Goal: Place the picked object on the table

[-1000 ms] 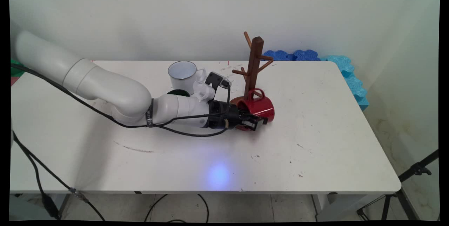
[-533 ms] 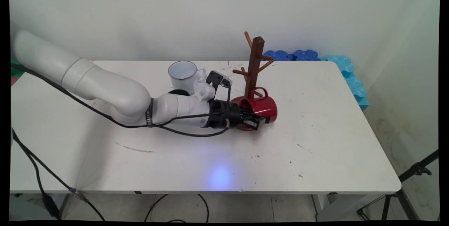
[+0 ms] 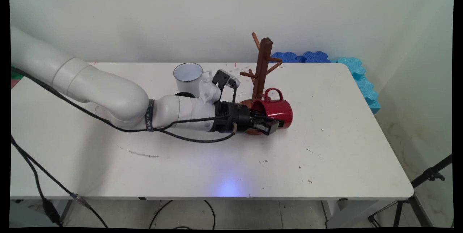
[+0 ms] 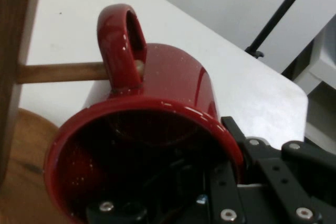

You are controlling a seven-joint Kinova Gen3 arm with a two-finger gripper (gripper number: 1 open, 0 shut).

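My gripper (image 3: 268,124) is shut on the red mug (image 3: 275,111), which lies on its side with its mouth toward my hand and its handle up. One finger is inside the mug and the other (image 4: 273,169) presses its outer wall. In the hand view the red mug (image 4: 173,87) fills the picture, and its handle (image 4: 123,45) stands right in front of a low peg (image 4: 60,72) of the wooden mug tree (image 3: 261,68). The mug is beside the tree's round base (image 4: 23,177).
A white enamel mug (image 3: 188,77) stands behind my wrist, and a dark green round thing (image 3: 185,94) lies partly hidden under it. Blue foam pieces (image 3: 356,75) lie along the table's far right edge. A tripod leg (image 3: 428,175) stands right of the table.
My gripper has carried the red mug a little to the right and slightly up, along the front of the mug tree. The handle has turned more upright.
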